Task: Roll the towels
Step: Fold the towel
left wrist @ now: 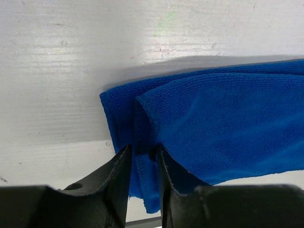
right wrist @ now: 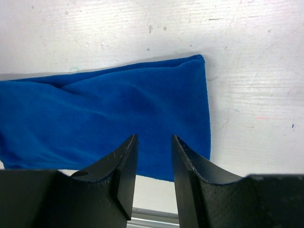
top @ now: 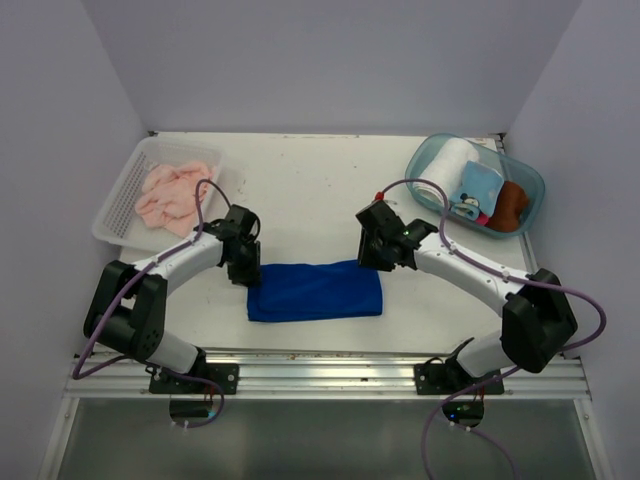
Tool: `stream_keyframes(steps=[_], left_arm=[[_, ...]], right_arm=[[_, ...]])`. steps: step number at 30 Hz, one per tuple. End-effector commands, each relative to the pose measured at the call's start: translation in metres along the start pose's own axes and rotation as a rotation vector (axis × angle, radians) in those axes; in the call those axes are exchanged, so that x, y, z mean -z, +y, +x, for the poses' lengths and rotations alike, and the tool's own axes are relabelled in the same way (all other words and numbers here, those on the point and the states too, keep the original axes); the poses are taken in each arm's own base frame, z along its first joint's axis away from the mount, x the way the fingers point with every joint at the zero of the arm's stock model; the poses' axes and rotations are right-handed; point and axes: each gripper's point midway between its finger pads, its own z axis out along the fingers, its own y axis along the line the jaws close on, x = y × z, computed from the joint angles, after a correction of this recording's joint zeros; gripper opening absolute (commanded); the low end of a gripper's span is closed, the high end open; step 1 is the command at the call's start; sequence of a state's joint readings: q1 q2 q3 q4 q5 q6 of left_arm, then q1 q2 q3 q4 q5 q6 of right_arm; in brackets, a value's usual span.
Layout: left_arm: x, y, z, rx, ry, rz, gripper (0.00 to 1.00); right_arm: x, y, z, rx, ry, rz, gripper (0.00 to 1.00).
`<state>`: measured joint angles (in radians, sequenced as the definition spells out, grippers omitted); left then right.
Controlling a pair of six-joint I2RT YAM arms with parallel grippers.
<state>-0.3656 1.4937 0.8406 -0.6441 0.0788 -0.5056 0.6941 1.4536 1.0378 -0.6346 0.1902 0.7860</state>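
Right up close, the left gripper has its two fingers drawn nearly together with a raised fold of the blue towel between them, not yet pinched, at the cloth's left end. From there the towel stretches away to the gripper's right, doubled over, its upper layer's edge curling just ahead of the fingertips. The right gripper stands at the other end of the same towel, its jaws a little apart with nothing caught between them; the cloth lies flat under the gap, and its short folded edge sits just to the right of the fingers. The towel lies as a long band between the two grippers on the white table.

Farther back, beyond the left gripper and off to its left, a white basket holds the pink towel, crumpled in a loose heap. Beyond the right gripper and off to its right stands a clear bluish bin with a rolled white towel, a light blue printed cloth and something brown inside.
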Motion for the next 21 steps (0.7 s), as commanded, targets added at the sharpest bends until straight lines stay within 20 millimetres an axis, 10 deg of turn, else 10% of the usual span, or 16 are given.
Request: stream_keyframes(steps=[1, 9, 13, 21], left_arm=[[0.001, -0.011, -0.007, 0.0, -0.034, 0.041, 0.3], [0.003, -0.015, -0.009, -0.009, -0.028, 0.056, 0.0], [0.025, -0.018, -0.023, -0.012, -0.086, 0.046, 0.0], [0.043, -0.025, -0.034, 0.01, -0.122, 0.061, 0.0]], right_arm=[[0.003, -0.005, -0.019, -0.032, -0.048, 0.035, 0.39], [-0.013, -0.039, -0.014, -0.055, -0.012, 0.099, 0.41], [-0.027, -0.049, -0.001, -0.037, 0.043, 0.106, 0.57], [-0.052, -0.049, 0.025, 0.003, 0.138, 0.058, 0.56]])
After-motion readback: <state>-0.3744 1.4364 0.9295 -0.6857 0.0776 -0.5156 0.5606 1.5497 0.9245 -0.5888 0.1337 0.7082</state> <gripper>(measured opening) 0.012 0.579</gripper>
